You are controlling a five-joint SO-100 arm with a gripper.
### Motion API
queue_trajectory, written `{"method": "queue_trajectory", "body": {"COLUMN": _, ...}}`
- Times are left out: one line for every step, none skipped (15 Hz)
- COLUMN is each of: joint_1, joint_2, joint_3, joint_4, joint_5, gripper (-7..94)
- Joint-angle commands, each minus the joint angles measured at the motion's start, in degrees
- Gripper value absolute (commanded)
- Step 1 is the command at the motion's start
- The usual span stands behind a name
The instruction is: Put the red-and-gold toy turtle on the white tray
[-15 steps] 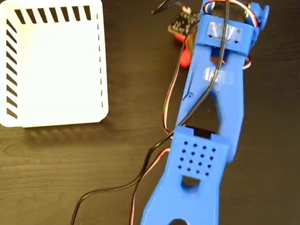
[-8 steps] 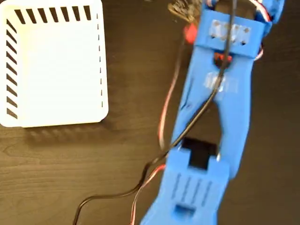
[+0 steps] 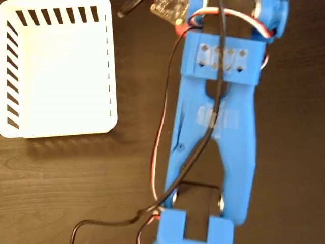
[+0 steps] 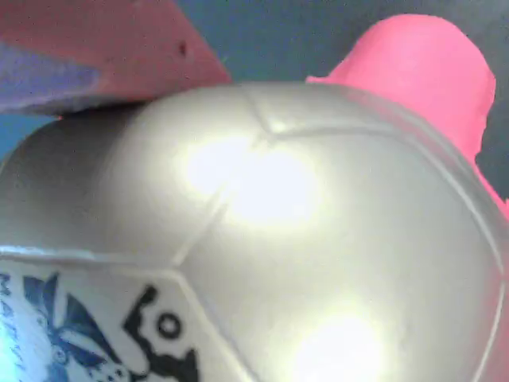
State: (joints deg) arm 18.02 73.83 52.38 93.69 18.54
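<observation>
Fixed view, dark wood-grain table point(image 3: 76, 188) (glossy), white tray point(image 3: 61, 71)

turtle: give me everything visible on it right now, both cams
The red-and-gold toy turtle fills the wrist view: a smooth, glossy domed shell with seam lines and bright glare spots, looking silvery-gold here, with a black printed logo at lower left. A coral-pink limb or head pokes out at upper right. A reddish flat part lies against the shell at upper left, probably part of the gripper. In the fixed view only a sliver of red shows beside the blue arm; it is not on the white tray.
</observation>
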Motion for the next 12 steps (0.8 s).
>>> {"method": "queue_trajectory", "body": {"joint_1": -3.3, "joint_2": 9.5, "joint_3": 4.1, "joint_4": -3.1, "joint_5": 0.7, "gripper": 0}}
{"method": "queue_trajectory", "body": {"joint_1": -7.3, "joint_2": 10.9, "joint_3": 6.9, "joint_4": -4.3, "joint_5": 0.9, "gripper": 0}}
{"method": "queue_trajectory", "body": {"joint_1": -11.9, "joint_2": 11.6, "joint_3": 8.7, "joint_4": -4.9, "joint_5": 1.5, "gripper": 0}}
{"method": "queue_trajectory", "body": {"joint_1": -16.3, "joint_2": 11.6, "joint_3": 9.3, "joint_4": -4.9, "joint_5": 2.3, "gripper": 0}}
{"method": "queue_trajectory", "body": {"joint_1": -20.2, "joint_2": 11.1, "joint_3": 9.4, "joint_4": -5.1, "joint_5": 3.1, "gripper": 0}}
{"method": "queue_trajectory", "body": {"joint_1": -23.7, "joint_2": 10.5, "joint_3": 9.4, "joint_4": -5.5, "joint_5": 3.8, "gripper": 0}}
{"method": "queue_trajectory", "body": {"joint_1": -27.1, "joint_2": 10.0, "joint_3": 9.4, "joint_4": -6.2, "joint_5": 4.2, "gripper": 0}}
{"method": "queue_trajectory", "body": {"joint_1": -29.9, "joint_2": 8.3, "joint_3": 8.8, "joint_4": -6.6, "joint_5": 4.8, "gripper": 0}}
{"method": "queue_trajectory", "body": {"joint_1": -32.2, "joint_2": 5.7, "joint_3": 6.9, "joint_4": -6.4, "joint_5": 5.2, "gripper": 0}}
{"method": "queue_trajectory", "body": {"joint_1": -33.7, "joint_2": 3.3, "joint_3": 5.4, "joint_4": -6.2, "joint_5": 5.7, "gripper": 0}}
{"method": "queue_trajectory", "body": {"joint_1": -34.5, "joint_2": 2.0, "joint_3": 5.1, "joint_4": -6.3, "joint_5": 6.3, "gripper": 0}}
{"method": "queue_trajectory", "body": {"joint_1": -35.2, "joint_2": 0.8, "joint_3": 5.1, "joint_4": -6.5, "joint_5": 6.7, "gripper": 0}}
